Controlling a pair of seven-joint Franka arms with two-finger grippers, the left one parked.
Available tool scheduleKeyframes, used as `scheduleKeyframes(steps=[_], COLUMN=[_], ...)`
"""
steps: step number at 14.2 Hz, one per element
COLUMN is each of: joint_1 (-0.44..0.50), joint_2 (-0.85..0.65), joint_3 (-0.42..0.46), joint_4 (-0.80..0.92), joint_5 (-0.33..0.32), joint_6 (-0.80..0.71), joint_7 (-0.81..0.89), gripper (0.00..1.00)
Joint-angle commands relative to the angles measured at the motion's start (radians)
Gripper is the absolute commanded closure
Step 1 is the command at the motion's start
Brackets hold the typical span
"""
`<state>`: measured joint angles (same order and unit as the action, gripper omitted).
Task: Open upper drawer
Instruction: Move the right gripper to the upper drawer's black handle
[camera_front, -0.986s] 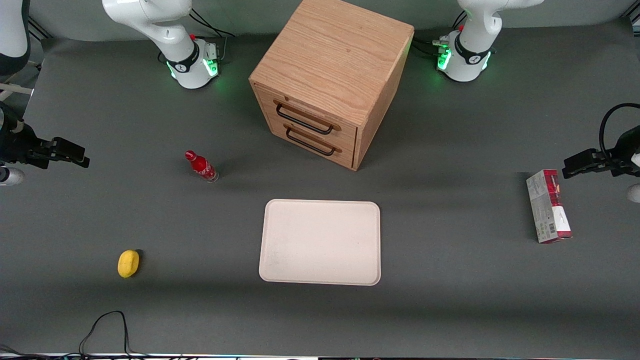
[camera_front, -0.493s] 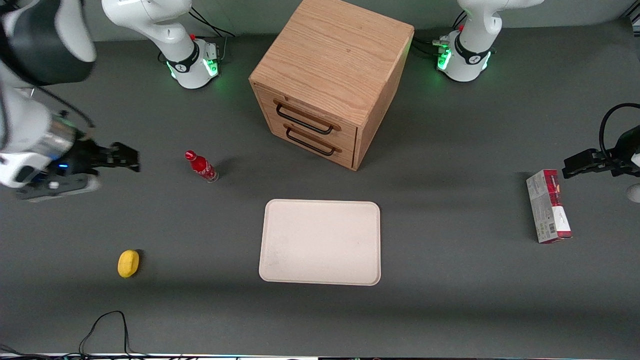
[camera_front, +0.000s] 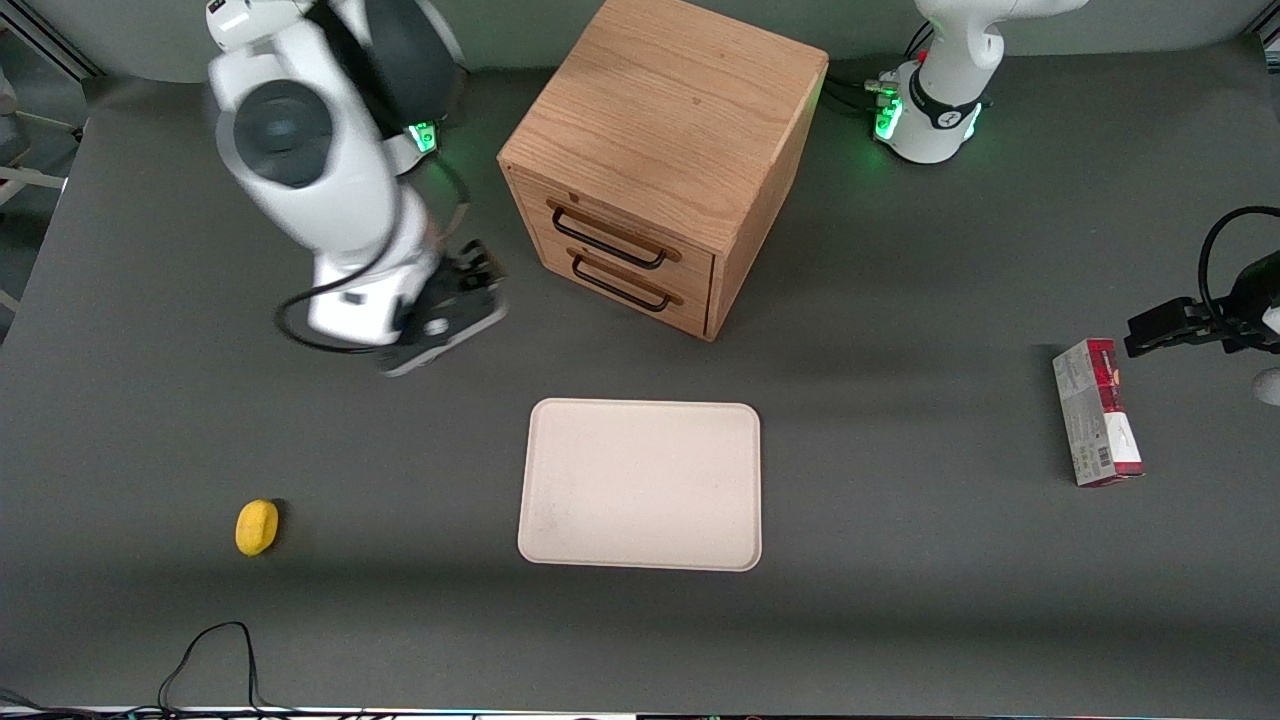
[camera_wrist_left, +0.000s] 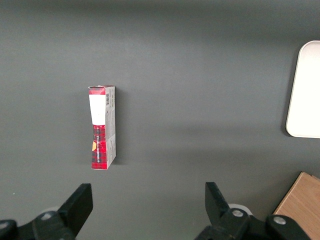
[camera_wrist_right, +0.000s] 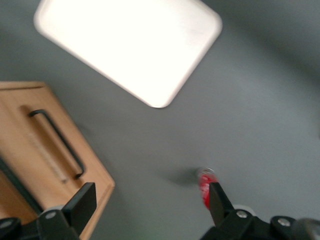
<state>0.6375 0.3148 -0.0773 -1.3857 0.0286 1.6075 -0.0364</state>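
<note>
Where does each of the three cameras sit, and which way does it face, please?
Front view: high, facing both arms; hand beside the cabinet, its upper drawer closed.
Right wrist view: looks past open fingers at the lower drawer handle, red bottle, tray.
Left wrist view: looks down at a red carton.
All share the tray.

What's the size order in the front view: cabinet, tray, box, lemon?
1. cabinet
2. tray
3. box
4. lemon
The cabinet stands taller, nearer the overhead camera, which inflates it somewhat. End effector hovers beside the cabinet, fingers open.
</note>
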Motion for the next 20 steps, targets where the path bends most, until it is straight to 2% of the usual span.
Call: scheduleKeyframes(steps=[1, 4, 7, 8, 9, 10, 14, 18, 20], joint_1=[0.099, 0.166, 0.182, 0.18, 0.171, 0.171, 0.171, 0.174, 0.18], joint_2=[0.04, 0.035, 0.0, -0.012, -0.052, -0.063, -0.068, -0.056, -0.057], joint_3=[-0.012, -0.012, -0.01, -0.012, -0.028, -0.048, -0.071, -0.075, -0.075], joint_4=[0.054, 0.044, -0.002, -0.016, -0.068, -0.081, -0.085, -0.107, -0.153], joint_5=[0.019, 0.019, 0.022, 0.045, 0.156, 0.189, 0.237, 0.237, 0.237], joint_6=[-0.017, -0.015, -0.017, -0.018, -0.017, -0.018, -0.02, 0.005, 0.064], joint_7=[0.0, -0.002, -0.055, -0.097, -0.161, -0.186, -0.266, -0.267, -0.267], gripper=[0.0, 0.0, 0.0, 0.0, 0.0, 0.0, 0.0, 0.0, 0.0])
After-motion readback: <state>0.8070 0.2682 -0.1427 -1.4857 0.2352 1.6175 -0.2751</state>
